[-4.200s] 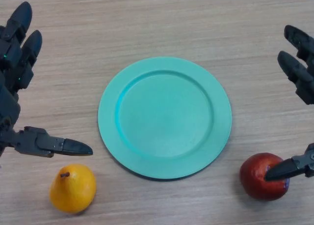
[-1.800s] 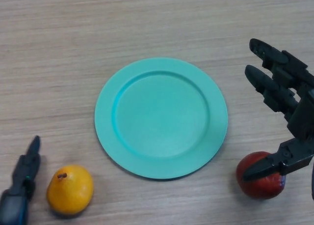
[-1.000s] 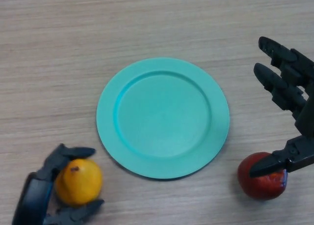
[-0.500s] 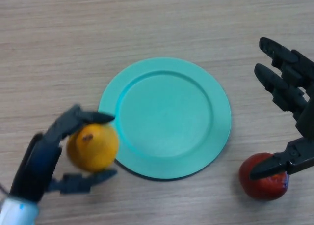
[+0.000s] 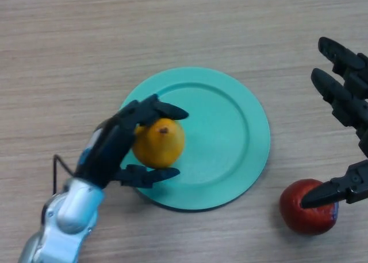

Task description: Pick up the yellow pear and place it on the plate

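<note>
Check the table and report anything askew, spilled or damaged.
Nothing stands out. The left hand holds the yellow pear over the teal plate. The red apple sits intact under the open right hand.

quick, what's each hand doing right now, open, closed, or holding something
Left hand: closed around the yellow pear, over the green plate.
Right hand: open, holding nothing, thumb over the red apple.

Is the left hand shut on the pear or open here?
Shut on it: the left hand has fingers and thumb curled around the yellow pear, over the plate.
</note>
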Action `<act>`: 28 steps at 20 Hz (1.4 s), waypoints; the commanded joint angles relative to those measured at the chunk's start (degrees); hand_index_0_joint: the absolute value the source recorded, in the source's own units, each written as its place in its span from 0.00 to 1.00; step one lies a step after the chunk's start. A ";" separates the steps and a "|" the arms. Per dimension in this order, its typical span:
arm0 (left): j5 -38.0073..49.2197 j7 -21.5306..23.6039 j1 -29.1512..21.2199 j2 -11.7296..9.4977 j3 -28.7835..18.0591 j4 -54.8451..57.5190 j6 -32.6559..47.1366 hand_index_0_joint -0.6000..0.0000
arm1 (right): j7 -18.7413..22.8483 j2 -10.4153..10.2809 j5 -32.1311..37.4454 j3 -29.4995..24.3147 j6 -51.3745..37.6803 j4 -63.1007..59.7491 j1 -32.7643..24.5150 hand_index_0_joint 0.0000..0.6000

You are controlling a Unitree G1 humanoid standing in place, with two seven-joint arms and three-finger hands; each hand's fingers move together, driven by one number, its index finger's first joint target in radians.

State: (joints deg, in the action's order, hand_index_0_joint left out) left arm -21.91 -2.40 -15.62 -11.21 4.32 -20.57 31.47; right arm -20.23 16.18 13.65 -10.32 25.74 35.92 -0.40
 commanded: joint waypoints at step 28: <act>20.57 -1.37 3.95 -3.63 -8.95 37.19 -24.16 1.00 | 1.59 1.26 0.59 -4.90 -7.67 6.69 -0.82 0.00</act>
State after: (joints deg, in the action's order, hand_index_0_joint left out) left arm -3.95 -4.31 -10.10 -12.69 -1.33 13.44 3.70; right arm -20.26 16.14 11.16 -12.34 26.76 39.76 0.13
